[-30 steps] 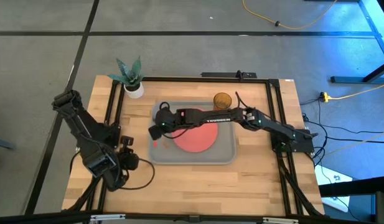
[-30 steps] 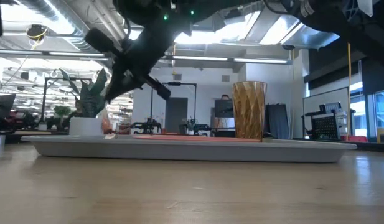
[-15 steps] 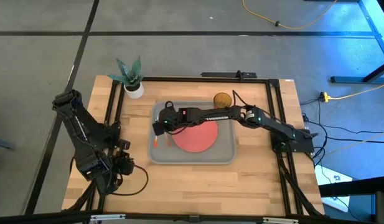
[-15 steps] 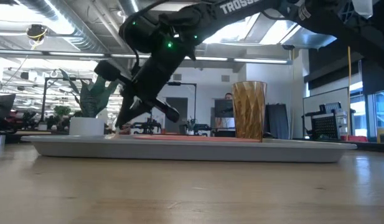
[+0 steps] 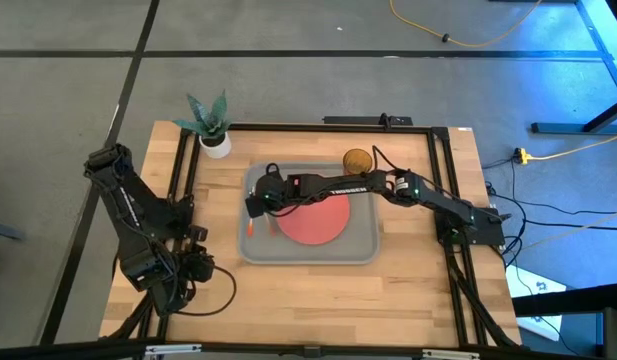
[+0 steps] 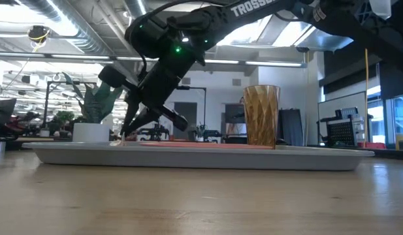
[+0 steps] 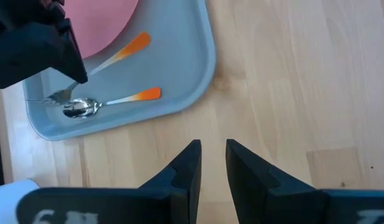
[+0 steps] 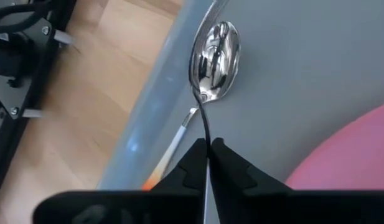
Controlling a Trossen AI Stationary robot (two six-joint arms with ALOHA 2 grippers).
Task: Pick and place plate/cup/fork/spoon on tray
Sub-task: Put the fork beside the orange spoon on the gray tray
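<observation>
The small silver metal fork with an orange handle tip (image 7: 98,61) is pinched between the right gripper (image 8: 208,151) fingers, tines low over the left end of the large grey rectangular plastic tray (image 5: 363,246), just beside the round-bowled silver spoon (image 7: 107,103). Opening carelessly could drop it onto the spoon. The tray also holds the coral-red plate (image 5: 315,221) and amber plastic cup (image 5: 357,160) (far right corner). The left gripper (image 7: 211,163), slightly parted and holding nothing, waits over bare table near-left.

Wooden table (image 5: 408,275) with black frame rails, small potted plant (image 5: 210,124) in white pot at its far left corner, yellow cable (image 5: 458,38) on grey floor, office room behind
</observation>
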